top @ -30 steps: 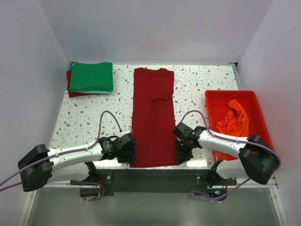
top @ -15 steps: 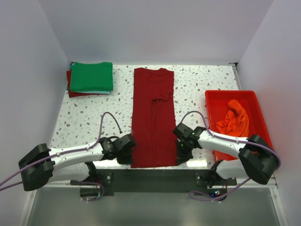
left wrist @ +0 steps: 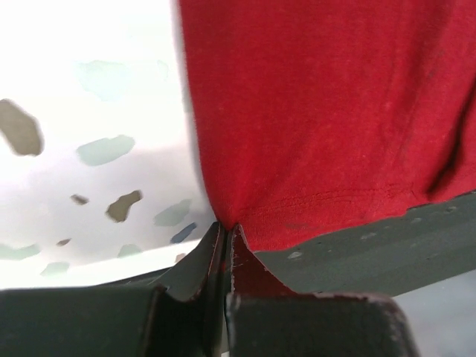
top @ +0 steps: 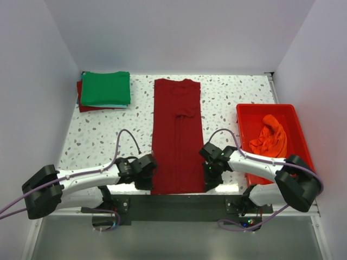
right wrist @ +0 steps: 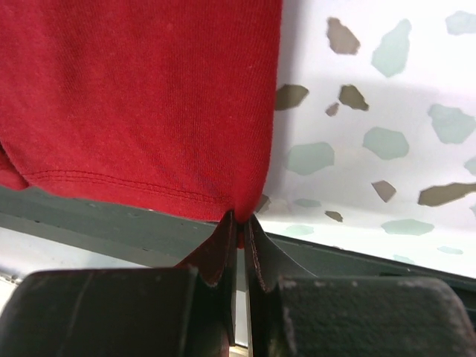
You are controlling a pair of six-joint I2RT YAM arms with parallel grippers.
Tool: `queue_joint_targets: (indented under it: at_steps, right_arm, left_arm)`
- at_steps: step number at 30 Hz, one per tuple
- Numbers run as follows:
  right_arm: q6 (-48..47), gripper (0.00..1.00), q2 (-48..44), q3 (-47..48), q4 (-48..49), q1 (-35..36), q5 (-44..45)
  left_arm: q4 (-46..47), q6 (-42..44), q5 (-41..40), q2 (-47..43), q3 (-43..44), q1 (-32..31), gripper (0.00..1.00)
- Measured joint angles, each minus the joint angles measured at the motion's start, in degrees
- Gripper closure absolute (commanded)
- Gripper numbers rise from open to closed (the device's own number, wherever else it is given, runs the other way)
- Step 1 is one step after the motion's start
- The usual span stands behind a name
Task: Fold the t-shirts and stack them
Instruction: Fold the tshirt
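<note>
At six o'clock on the speckled table (top: 227, 103), along its near edge, the long dark red t-shirt (top: 176, 135) is gripped at both corners of its hem. The left corner, at about seven o'clock, is pinched by the left gripper (top: 145, 174). In the left wrist view its fingers (left wrist: 190, 271) are seen pressed together, with a small peak of red cloth caught between their tips. The right corner, at about five o'clock, is pinched in the same way by the right gripper (top: 211, 176), whose fingers (right wrist: 216, 256) are closed on a tuck of the stitched hem. In both wrist views the hem is seen lying over the table's dark near rim. From there the shirt is laid flat as a narrow strip towards twelve o'clock, with its sleeves folded in over the middle and its collar end near the far edge. At three o'clock a red plastic tub (top: 295, 116) is set by the right edge, and an orange t-shirt (top: 269, 136) is heaped loosely inside it. Between ten and eleven o'clock, in the far left corner, a folded green t-shirt (top: 105, 88) is stacked on a folded dark red t-shirt (top: 81, 103), of which only the left and near borders are shown.
</note>
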Motion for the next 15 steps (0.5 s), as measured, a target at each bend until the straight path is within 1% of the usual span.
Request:
queue_joint_targets:
  at_steps: [5, 10, 15]
  right_arm:
    - [-0.2, 1.0, -0.6, 2.1, -4.5, 0.0, 2.6]
    - [-0.5, 1.0, -2.9, 7.6, -10.4, 0.0, 6.3]
    - [-1.2, 1.0, -1.9, 13.6, -13.3, 0.0, 9.5]
  left_arm:
    - [-4.2, 0.1, -1.8, -0.1, 1.7, 0.0, 1.0]
    - [-8.5, 0.4, -4.8, 0.0, 6.8, 0.4, 1.0]
    - [-9.2, 1.8, -6.9, 0.0, 10.8, 3.9, 1.0]
